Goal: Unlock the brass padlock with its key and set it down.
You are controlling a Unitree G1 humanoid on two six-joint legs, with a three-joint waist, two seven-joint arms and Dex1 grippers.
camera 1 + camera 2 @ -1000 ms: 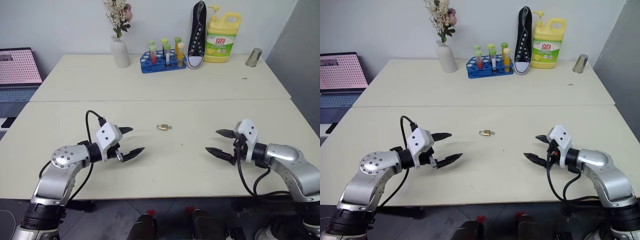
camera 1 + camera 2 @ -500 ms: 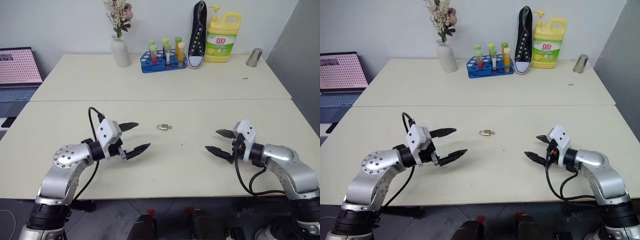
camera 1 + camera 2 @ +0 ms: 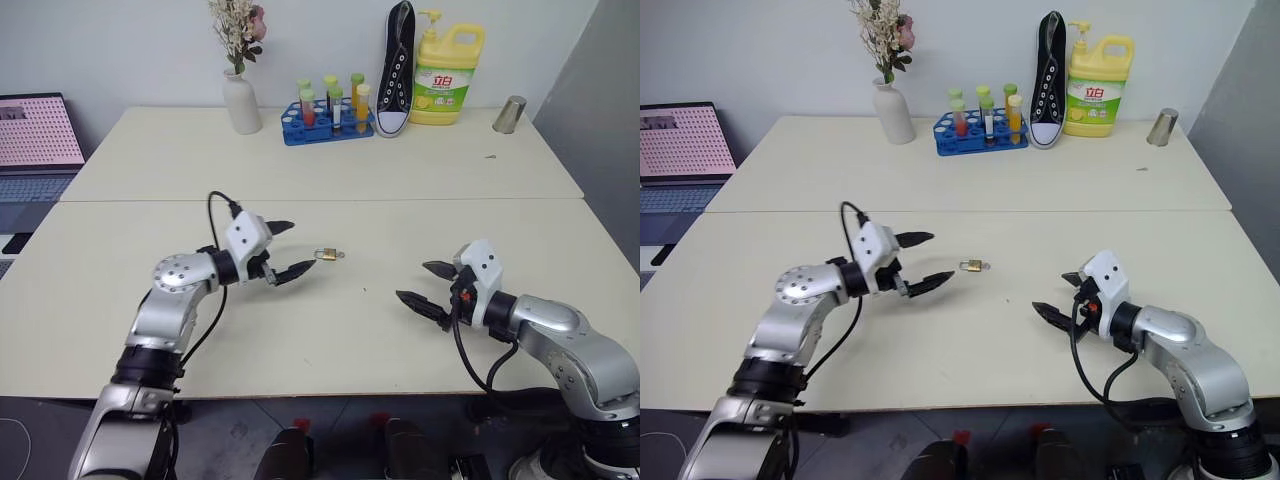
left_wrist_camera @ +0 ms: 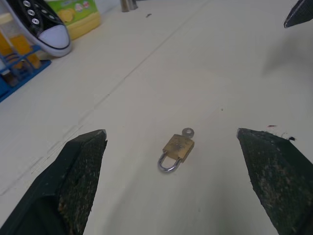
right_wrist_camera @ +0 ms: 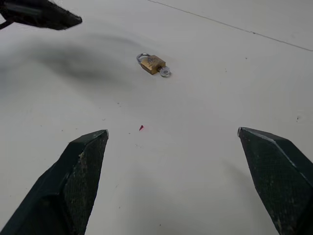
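Padlock (image 3: 324,254) lies flat mid-tabletop (image 3: 330,330), key (image 4: 187,131) seated in its base, shackle closed.

L gripper (image 3: 285,250) fingers spread wide, near padlock, nothing held; judged lined up for grab.

R gripper (image 3: 420,284) fingers wide too, well apart, prob. kept free for key turn.

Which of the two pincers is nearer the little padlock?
The left pincer: its open fingertips sit just beside the brass padlock, while the right pincer hangs well off to the padlock's other side.

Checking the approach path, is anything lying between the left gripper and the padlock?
Nothing: bare table separates the left gripper from the brass padlock in the left wrist view.
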